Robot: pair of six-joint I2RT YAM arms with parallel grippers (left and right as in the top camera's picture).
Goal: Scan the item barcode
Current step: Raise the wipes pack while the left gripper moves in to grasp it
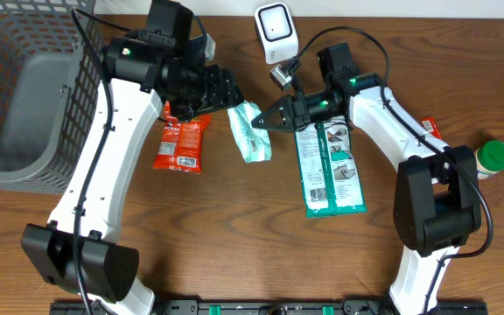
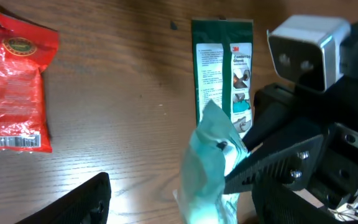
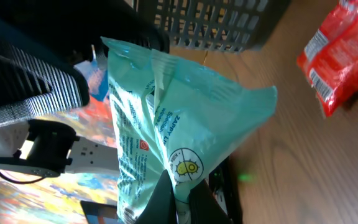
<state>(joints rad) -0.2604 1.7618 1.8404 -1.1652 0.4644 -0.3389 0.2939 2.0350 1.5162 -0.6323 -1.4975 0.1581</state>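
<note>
Overhead view: the crinkled mint-green plastic packet (image 1: 250, 133) is being held near the white box-shaped scanner (image 1: 276, 28), towards the table front from it. The right gripper (image 1: 265, 115) is clamping one edge of it. In my judgement the main risk is that this thin edge hold is letting the packet sag or twist, so its barcode, which I cannot find, is failing to face the scanner. The left gripper (image 1: 220, 90) is hovering about as close to the scanner, just left of the packet. Both arms are reaching inward, forearms nearly level.

Left wrist view: one left finger (image 2: 73, 202) is showing well apart from the packet, with bare table between, so these jaws are standing apart and holding nothing. A closing move from here could be knocking the packet loose. The flat dark-green card package (image 2: 222, 68) is lying beside the scanner.

Right wrist view: the right fingertips (image 3: 161, 202) are pressing together on the packet's lower seam only.
</note>
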